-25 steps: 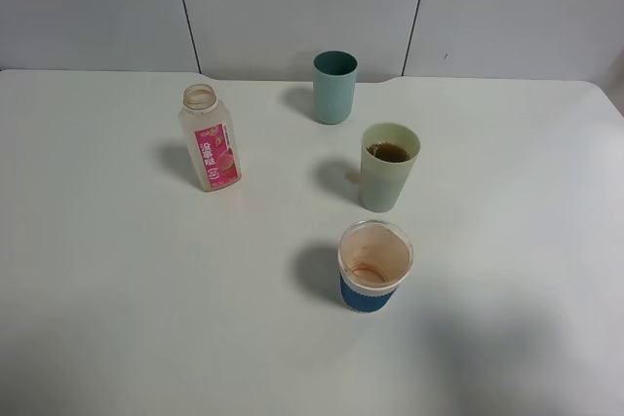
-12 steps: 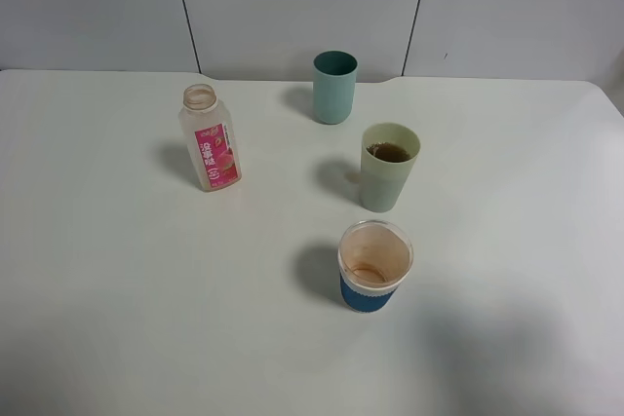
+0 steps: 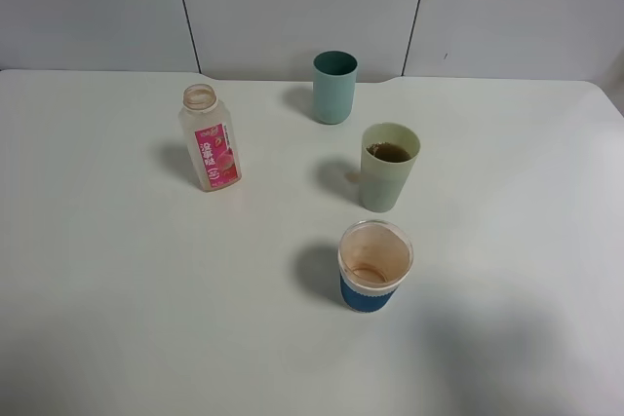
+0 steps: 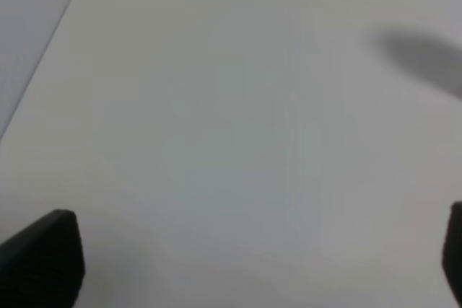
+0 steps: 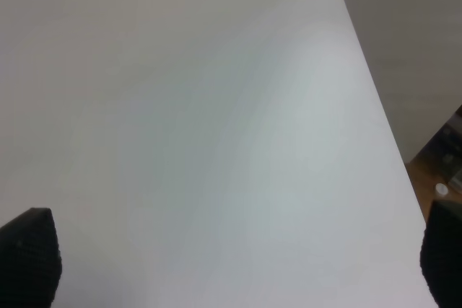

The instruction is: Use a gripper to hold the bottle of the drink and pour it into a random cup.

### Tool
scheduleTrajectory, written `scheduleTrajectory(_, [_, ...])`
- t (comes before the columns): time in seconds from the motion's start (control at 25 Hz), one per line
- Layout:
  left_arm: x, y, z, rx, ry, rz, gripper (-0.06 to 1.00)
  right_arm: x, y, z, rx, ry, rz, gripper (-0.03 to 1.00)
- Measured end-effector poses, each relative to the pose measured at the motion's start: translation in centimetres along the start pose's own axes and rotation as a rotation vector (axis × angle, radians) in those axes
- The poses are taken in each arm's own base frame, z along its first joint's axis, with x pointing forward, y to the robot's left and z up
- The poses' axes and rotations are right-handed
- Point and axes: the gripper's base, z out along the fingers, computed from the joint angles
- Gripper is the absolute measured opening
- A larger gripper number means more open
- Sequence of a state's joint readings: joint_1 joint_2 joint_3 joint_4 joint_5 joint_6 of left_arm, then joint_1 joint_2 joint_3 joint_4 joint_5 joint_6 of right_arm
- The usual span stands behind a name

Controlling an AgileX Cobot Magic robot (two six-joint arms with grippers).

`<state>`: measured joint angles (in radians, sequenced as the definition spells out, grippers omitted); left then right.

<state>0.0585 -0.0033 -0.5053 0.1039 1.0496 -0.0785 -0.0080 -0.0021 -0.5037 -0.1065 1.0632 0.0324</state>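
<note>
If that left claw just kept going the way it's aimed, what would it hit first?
Most likely just the bare white table. The left gripper stands open with nothing between its fingertips, and its camera shows only tabletop ahead, plus a blurry shadow off to one side. How far off the table lies is unclear.

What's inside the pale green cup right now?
Dark brown drink sits high inside the pale green cup, near the rim. The opaque wall hides its depth and the cup's bottom.
</note>
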Motion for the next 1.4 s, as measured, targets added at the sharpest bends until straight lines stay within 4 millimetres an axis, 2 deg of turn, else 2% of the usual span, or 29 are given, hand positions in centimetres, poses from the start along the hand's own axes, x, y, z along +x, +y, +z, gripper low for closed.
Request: scheduleTrajectory(1.4, [0.0,0.0,0.0,0.0,0.0,0.003,0.98,0.0,0.0,0.0,0.0,0.0,0.0,0.99])
